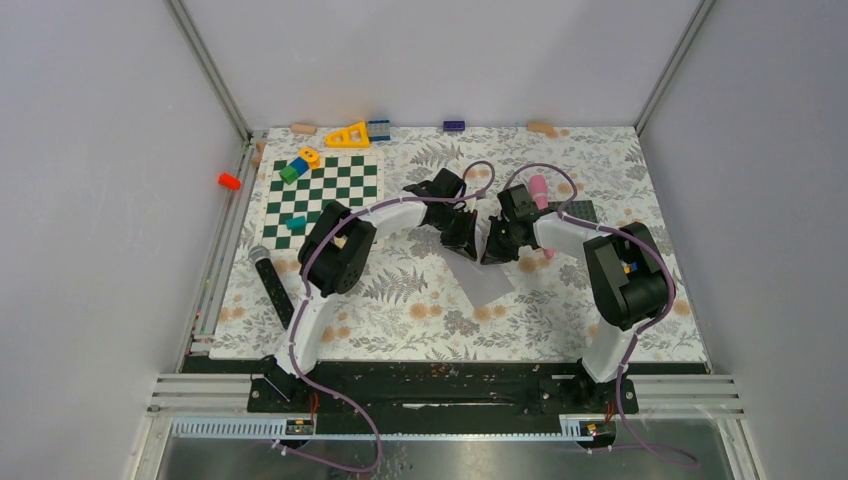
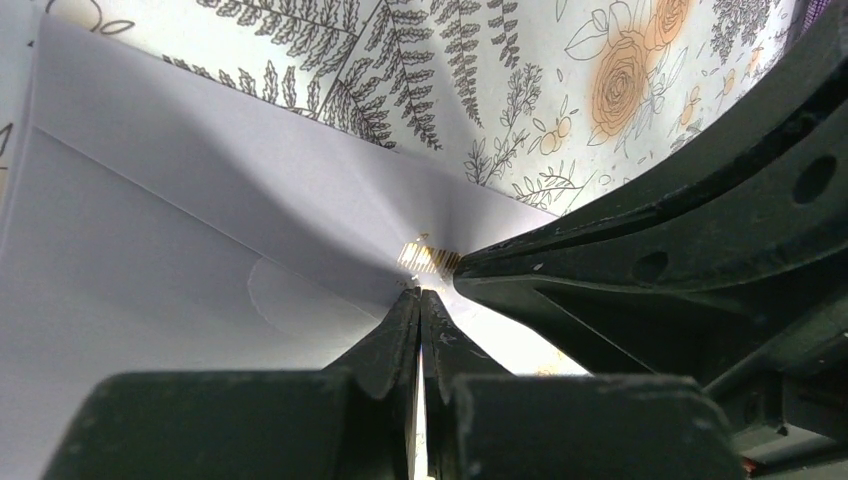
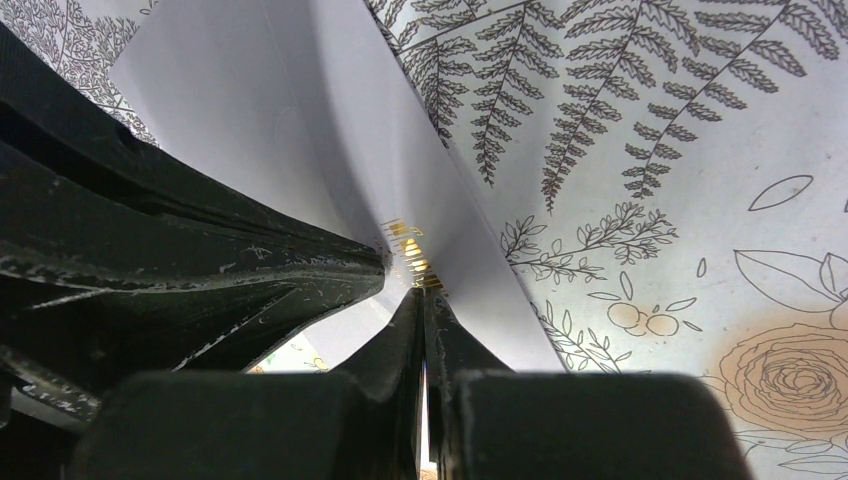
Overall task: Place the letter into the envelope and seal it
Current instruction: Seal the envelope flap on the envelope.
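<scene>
Nearest the lens in each wrist view are that arm's own black fingers, pressed flat together with only a hairline of pale paper between them. Seen from the left wrist, the left gripper (image 2: 421, 297) is clamped on the edge of the envelope (image 2: 150, 250), and the paper rises toward the tips in fanning creases. The right gripper (image 2: 462, 267) comes in from the right and meets the same spot, at a small gold-striped patch (image 2: 428, 256) that I cannot identify. The right wrist view mirrors this, with the right jaws likewise closed on the pale lavender sheet. From above, both arms bend inward over the middle of the floral table cover (image 1: 420, 310), their wrists nearly touching. The envelope stretches from their tips toward the near edge, slanted over the cover. A green-and-white chequered mat (image 1: 325, 190) carrying coloured blocks (image 1: 298, 165) lies at the far left, and a black microphone-like rod (image 1: 272, 285) lies beside the left arm.
</scene>
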